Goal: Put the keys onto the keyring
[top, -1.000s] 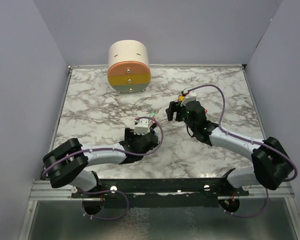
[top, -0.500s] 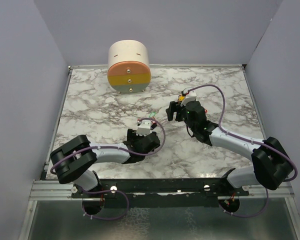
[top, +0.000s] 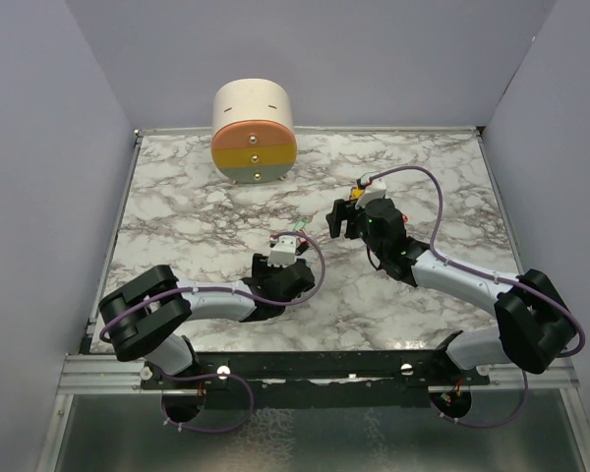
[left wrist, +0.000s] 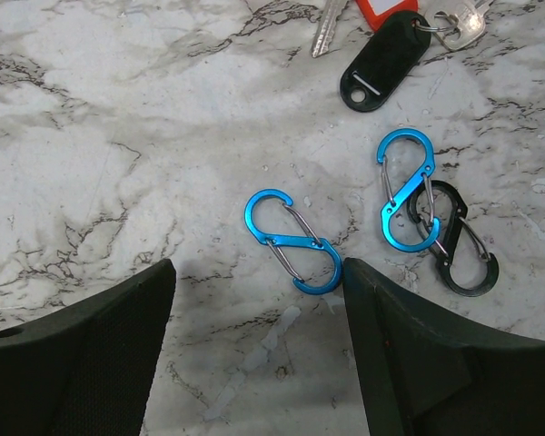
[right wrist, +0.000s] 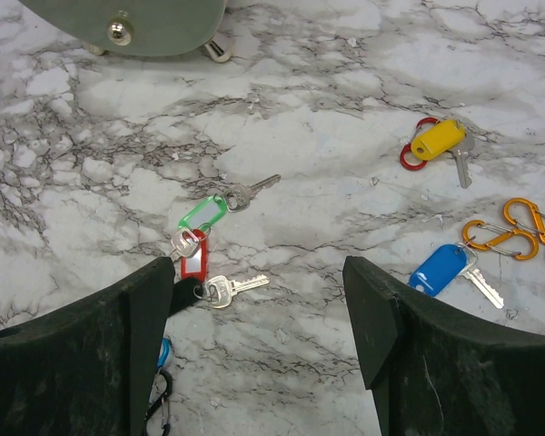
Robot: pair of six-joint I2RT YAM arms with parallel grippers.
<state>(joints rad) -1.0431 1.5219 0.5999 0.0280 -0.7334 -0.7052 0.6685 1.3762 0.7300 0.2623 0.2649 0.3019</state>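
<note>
The left gripper [left wrist: 259, 272] stands wide open, with nothing between its fingers; a blue clip [left wrist: 291, 241] lies on the marble table [left wrist: 118, 136] just ahead of the gap; the red-tagged key [left wrist: 386, 9] is farther off, ahead and to the right, at the edge of the left wrist view. The right gripper [right wrist: 259, 268] is likewise spread and empty; the green-tagged key [right wrist: 203, 213] and the red-tagged one lie just ahead of its left finger [right wrist: 91, 354]; the blue-tagged key [right wrist: 439, 268] lies just right of the other finger; the yellow-tagged key [right wrist: 439, 141] lies farther ahead on the right.
</note>
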